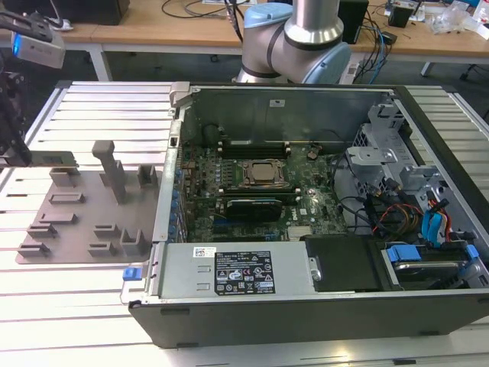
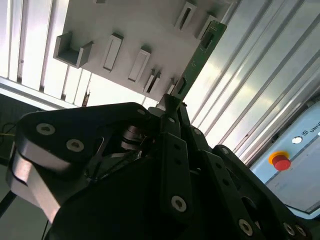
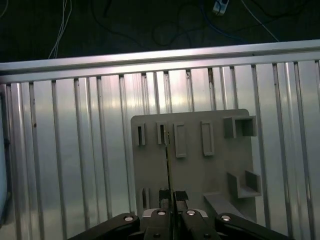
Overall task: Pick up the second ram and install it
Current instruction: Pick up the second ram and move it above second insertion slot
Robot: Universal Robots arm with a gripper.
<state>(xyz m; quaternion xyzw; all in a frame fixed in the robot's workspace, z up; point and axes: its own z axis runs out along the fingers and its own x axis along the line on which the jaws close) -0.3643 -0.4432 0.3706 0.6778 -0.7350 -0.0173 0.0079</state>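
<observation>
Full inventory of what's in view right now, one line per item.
table: 1, slotted aluminium, under everything
fixture plate: 1, grey, on the table, to the exterior view's left of the case
second ram: 1, green, clamped at one end, above the fixture plate
computer case: 1, black and grey, open, mid-table
motherboard: 1, green, inside the case
processor socket: 1, metallic, mid-motherboard
power supply: 1, grey, labelled, inside the case
red button: 1, beyond the table
arm: 1, grey and light blue, behind the case
gripper: 1, black, fingers shut on the second ram
</observation>
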